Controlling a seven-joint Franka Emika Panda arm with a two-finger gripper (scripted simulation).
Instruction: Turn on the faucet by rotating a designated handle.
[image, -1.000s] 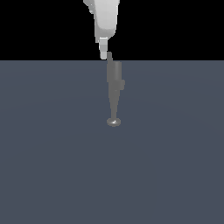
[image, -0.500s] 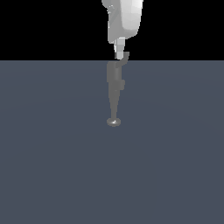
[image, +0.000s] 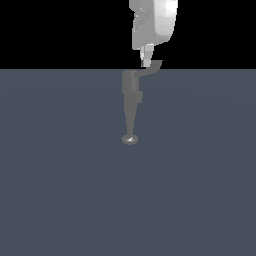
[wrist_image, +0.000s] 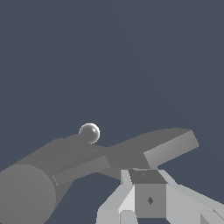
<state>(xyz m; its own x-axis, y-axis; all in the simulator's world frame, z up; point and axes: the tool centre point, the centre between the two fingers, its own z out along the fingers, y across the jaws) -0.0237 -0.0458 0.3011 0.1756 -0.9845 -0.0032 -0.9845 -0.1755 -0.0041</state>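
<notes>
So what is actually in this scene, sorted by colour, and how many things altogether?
Dull-grey: 1, the small metal faucet with its thin flat lever handle.
White: 1, the robot arm's gripper, right by that handle.
Slate-blue: 1, the flat floor surface.
Total: 3

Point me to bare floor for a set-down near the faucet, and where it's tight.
Free: the grey surface on both sides of the faucet and all of it nearer the camera than the spout's round tip. Tight: at the faucet top, where the gripper sits at the handle.
</notes>
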